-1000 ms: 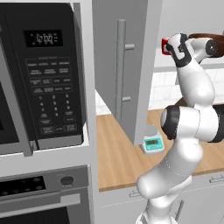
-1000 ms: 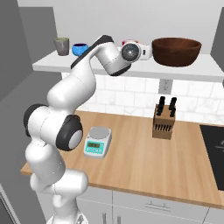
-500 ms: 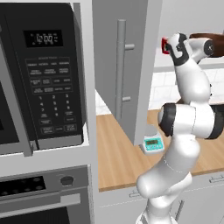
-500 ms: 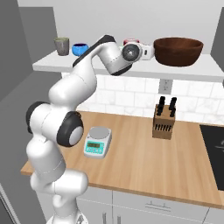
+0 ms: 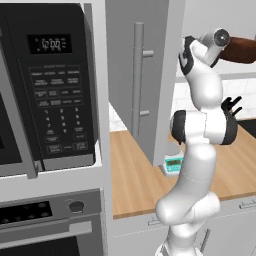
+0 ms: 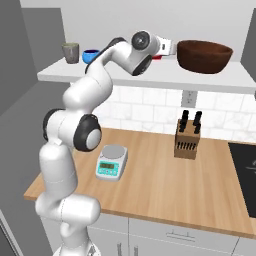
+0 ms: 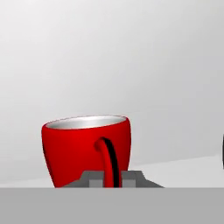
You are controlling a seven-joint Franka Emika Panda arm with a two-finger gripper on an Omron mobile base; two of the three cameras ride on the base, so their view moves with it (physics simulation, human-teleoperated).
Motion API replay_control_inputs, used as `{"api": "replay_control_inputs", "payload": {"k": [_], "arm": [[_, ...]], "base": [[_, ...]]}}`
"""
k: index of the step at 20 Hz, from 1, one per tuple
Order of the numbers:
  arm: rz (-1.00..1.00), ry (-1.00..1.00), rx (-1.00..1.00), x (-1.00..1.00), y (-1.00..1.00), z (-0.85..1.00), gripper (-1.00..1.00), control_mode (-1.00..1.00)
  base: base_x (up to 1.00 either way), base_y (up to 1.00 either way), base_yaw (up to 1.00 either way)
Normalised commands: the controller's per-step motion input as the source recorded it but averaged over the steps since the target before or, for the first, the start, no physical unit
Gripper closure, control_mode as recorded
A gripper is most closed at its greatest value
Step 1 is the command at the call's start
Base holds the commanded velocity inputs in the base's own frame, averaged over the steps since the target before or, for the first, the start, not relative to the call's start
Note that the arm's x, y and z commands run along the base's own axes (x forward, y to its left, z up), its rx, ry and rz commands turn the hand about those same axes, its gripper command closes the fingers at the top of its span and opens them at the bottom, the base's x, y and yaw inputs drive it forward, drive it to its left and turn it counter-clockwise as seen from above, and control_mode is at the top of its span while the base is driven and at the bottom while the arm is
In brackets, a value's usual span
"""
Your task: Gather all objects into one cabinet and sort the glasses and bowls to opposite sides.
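The gripper (image 7: 112, 178) is pinching narrowly on the handle of the red mug (image 7: 86, 148), which is standing upright on the high shelf (image 6: 150, 77). The mug body is sitting straight ahead of the fingertips, its handle running top to bottom between the jaws and facing the hand. In the right base view the brown bowl (image 6: 204, 55) is resting on the same shelf just beyond the hand, and the blue vessel (image 6: 90, 56) is sitting well apart on the other side.
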Motion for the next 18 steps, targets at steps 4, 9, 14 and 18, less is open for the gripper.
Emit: {"api": "replay_control_inputs", "payload": {"k": [4,9,14,18], "arm": [[-0.03,0.02,0.00,0.14,0.00,0.00,1.00,-1.00],[0.00,0.00,0.00,0.00,0.00,0.00,1.00,-1.00],[-0.01,0.04,0.00,0.00,0.00,-0.08,1.00,-1.00],[0.00,0.08,0.00,0.00,0.01,-0.34,1.00,-1.00]], "base": [[0.00,0.00,0.00],[0.00,0.00,0.00],[0.00,0.00,0.00],[0.00,0.00,0.00]]}}
